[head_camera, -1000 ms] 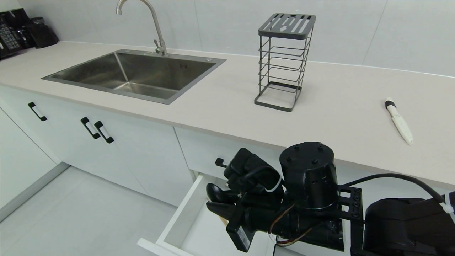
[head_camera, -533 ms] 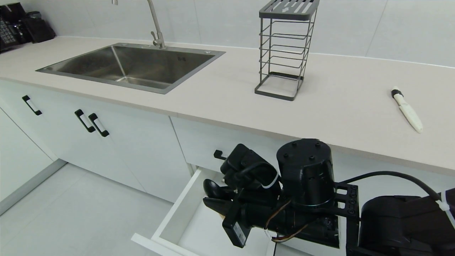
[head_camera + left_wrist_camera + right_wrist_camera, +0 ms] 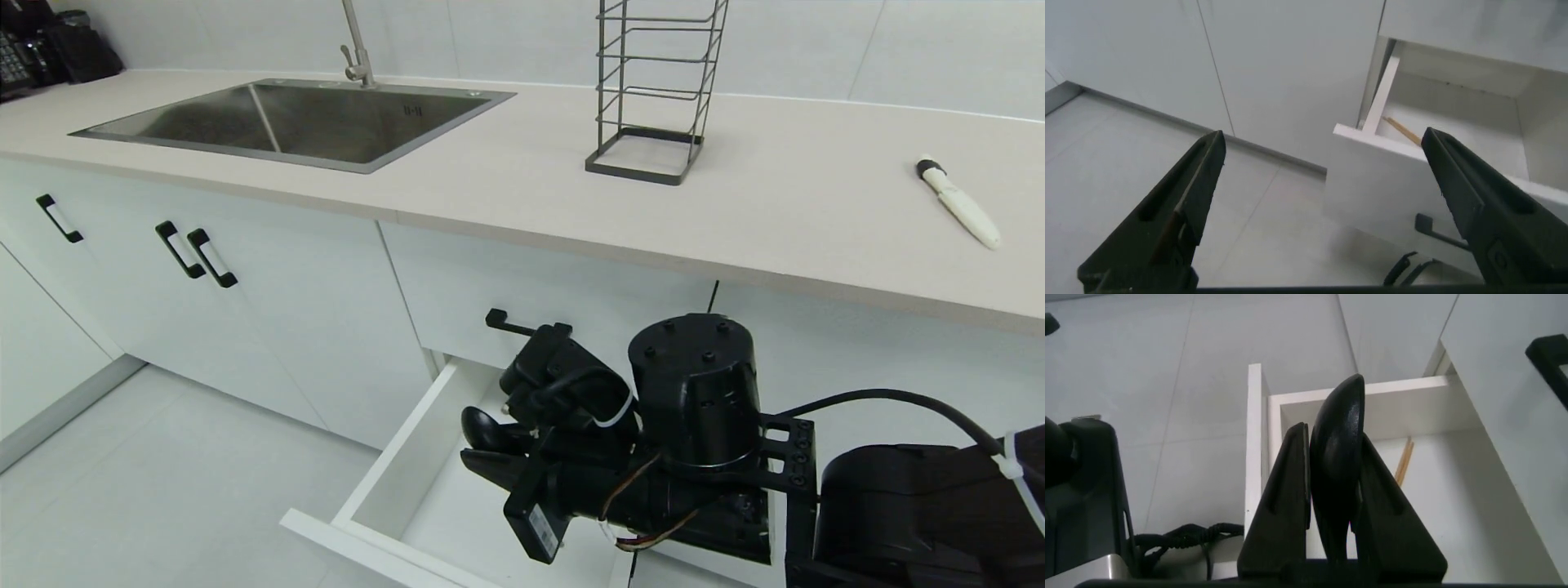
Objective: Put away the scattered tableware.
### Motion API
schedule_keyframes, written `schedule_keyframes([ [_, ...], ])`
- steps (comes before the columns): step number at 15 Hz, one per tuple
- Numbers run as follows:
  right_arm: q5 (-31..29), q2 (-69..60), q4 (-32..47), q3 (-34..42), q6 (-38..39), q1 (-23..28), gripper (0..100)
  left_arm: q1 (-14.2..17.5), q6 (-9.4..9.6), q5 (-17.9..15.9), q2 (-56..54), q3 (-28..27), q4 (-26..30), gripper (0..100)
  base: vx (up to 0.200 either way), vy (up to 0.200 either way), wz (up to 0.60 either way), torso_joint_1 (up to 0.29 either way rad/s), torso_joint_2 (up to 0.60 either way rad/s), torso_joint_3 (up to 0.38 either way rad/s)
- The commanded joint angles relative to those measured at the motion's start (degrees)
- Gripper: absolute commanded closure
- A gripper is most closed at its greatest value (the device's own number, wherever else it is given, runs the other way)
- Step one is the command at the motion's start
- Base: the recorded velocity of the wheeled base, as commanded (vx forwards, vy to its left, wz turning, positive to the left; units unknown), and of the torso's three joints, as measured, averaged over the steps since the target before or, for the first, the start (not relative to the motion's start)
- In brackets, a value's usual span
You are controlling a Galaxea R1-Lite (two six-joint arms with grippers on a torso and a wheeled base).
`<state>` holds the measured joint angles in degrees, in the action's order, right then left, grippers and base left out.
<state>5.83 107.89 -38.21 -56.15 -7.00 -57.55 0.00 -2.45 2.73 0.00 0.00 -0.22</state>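
So a black spoon (image 3: 1337, 416) is being gripped tight in the jaws of the right gripper (image 3: 1333, 439), up over the open drawer (image 3: 406, 467), where a thin wooden stick (image 3: 1403, 461) is lying. The left gripper (image 3: 1321, 140) is being held with jaws wide apart, out over the floor (image 3: 1127, 122) by the drawer front. A white utensil (image 3: 959, 204) is sitting on the tabletop (image 3: 775, 188), well apart from the wire rack (image 3: 653, 90).

A counter (image 3: 506, 204) bears a wire rack (image 3: 635, 176), a white knife (image 3: 957, 203) lying well to its right, a sink (image 3: 286, 122) set in at left, and dark items (image 3: 57, 49) in the far-left corner.
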Motion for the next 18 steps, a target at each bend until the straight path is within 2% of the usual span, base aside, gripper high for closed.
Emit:
schedule_keyframes([
  [1,0.24,0.13,1.38,-0.98,0.05,-0.1,100,0.0,-0.01,-0.01,0.0,0.0,-0.04,0,0.0,0.0,0.0,-0.256,0.31,0.124],
  [9,0.68,0.57,6.83,-8.27,0.32,-1.6,100,0.0,-0.01,0.08,0.0,0.0,-0.04,0,0.0,0.0,0.0,-0.051,0.18,0.055],
  [10,1.73,-0.04,11.14,-11.61,1.02,-1.6,100,0.0,-0.01,0.08,0.0,0.0,-0.04,0,0.0,0.0,0.0,0.0,0.0,0.0],
  [13,3.23,-1.8,17.9,-14.25,-0.39,0.25,100,0.0,-0.01,-0.01,0.0,0.0,-0.04,0,0.0,0.0,0.0,0.0,0.0,0.0],
  [15,2.96,-1.71,17.64,-13.55,-1.0,-0.63,100,0.0,-0.01,-0.01,0.0,0.0,-0.04,0,0.0,0.0,0.0,0.001,0.0,0.025],
  [18,2.08,4.79,10.08,-15.66,-1.18,-1.33,100,0.0,-0.01,0.08,0.0,0.0,-0.04,0,0.0,0.0,0.0,0.0,0.0,0.0],
])
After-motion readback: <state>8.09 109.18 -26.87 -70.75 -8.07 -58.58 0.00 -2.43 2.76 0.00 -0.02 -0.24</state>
